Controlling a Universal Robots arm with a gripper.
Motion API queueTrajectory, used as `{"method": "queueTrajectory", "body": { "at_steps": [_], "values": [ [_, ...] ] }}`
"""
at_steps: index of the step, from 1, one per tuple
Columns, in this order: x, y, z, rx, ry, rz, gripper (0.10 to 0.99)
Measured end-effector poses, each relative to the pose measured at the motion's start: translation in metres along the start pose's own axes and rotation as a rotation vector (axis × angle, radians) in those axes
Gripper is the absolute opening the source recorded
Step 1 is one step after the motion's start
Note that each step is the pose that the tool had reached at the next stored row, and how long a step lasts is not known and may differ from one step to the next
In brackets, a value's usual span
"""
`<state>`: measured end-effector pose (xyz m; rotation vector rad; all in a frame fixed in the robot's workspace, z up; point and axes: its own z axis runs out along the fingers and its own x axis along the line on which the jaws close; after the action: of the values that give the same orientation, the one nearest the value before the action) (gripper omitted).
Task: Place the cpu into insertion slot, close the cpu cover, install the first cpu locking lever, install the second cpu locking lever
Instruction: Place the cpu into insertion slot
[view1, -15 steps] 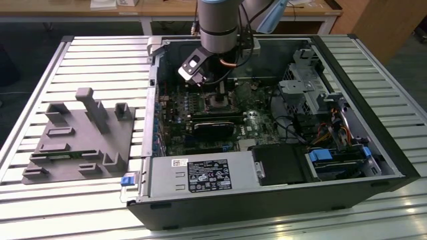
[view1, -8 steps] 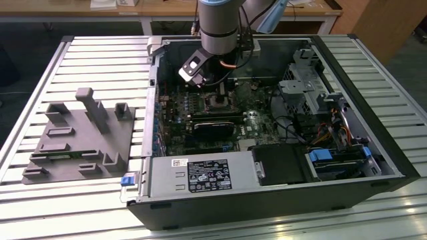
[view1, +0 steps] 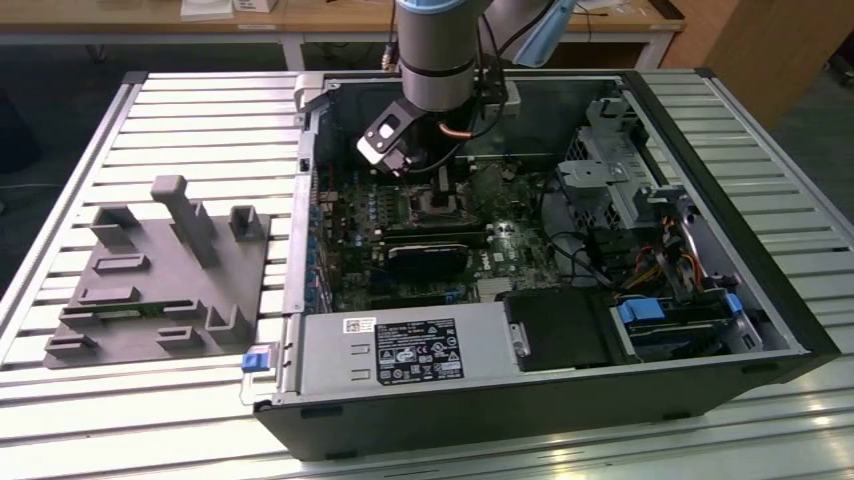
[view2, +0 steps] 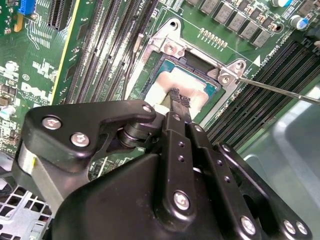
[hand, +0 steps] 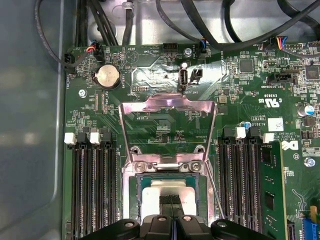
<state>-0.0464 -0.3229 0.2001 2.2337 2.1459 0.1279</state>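
Observation:
The cpu (hand: 155, 191) (view2: 195, 86), a pale silvery-tan square, lies flat inside the insertion slot (hand: 134, 195), whose dark rim shows around it. My gripper (hand: 171, 201) (view2: 180, 98) stands over the chip's middle with its two fingers pressed together and nothing between them; the tips are at or just above the chip's face. The cpu cover (hand: 172, 103), a silvery frame with a square window, is swung open away from the slot on its hinge. A thin metal locking lever (hand: 216, 192) (view2: 280, 90) sticks out beside the slot, unlatched. In the exterior view the gripper (view1: 430, 182) hangs low inside the case.
Long black memory slots (hand: 92, 190) flank the socket on both sides. The open computer case (view1: 534, 400) has drive bays and cables on the exterior view's right. A black block (view1: 434, 255) sits in front of the socket. A grey fixture (view1: 160, 270) stands on the table at the exterior view's left.

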Motion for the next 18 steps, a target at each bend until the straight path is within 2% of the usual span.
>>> {"method": "queueTrajectory", "body": {
  "at_steps": [14, 18],
  "values": [
    [0.0, -0.0002, 0.0019, 0.0, 0.0001, 0.0, 0.106],
    [0.0002, 0.0003, -0.0021, 0.0, 0.0007, 0.0, 0.106]
  ]
}}
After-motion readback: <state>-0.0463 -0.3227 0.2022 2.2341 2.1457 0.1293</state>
